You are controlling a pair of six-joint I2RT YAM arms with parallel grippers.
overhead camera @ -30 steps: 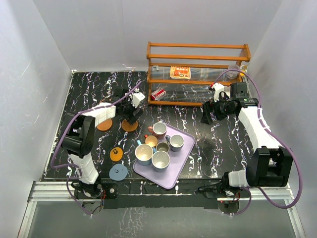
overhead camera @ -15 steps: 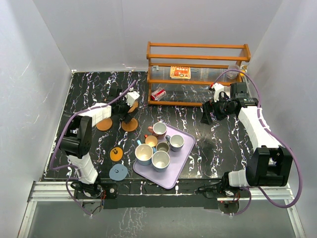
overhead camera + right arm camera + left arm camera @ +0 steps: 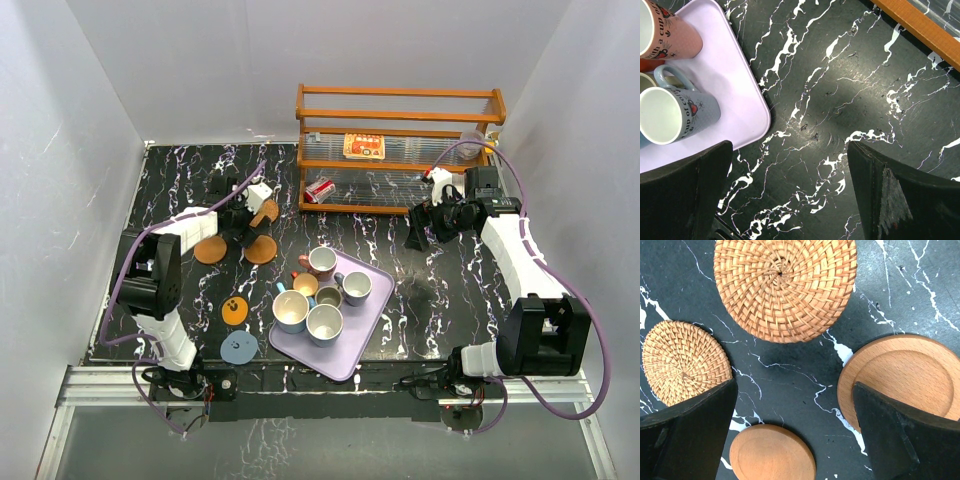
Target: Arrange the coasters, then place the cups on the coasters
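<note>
Two woven coasters (image 3: 785, 287) (image 3: 685, 362) and two plain orange coasters (image 3: 772, 452) (image 3: 905, 377) lie flat under my left gripper (image 3: 795, 440), which hangs open above them and holds nothing. From above, that gripper (image 3: 240, 228) is at the back left, among coasters (image 3: 210, 250) (image 3: 261, 250) (image 3: 267, 212). A dotted orange coaster (image 3: 235, 311) and a grey-blue coaster (image 3: 238, 347) lie nearer the front. Several cups (image 3: 322, 262) (image 3: 324, 323) stand on the lilac tray (image 3: 375, 315). My right gripper (image 3: 418, 235) (image 3: 790, 200) is open over bare table, right of the tray (image 3: 735, 90).
A wooden rack (image 3: 400, 150) at the back holds a printed packet (image 3: 363, 146), with a red-and-white can (image 3: 319, 190) at its foot. Its rail (image 3: 920, 30) crosses the right wrist view's top corner. White walls close in the table.
My left gripper has shifted left and slightly back, uncovering the coaster to its right. The right arm has not moved.
</note>
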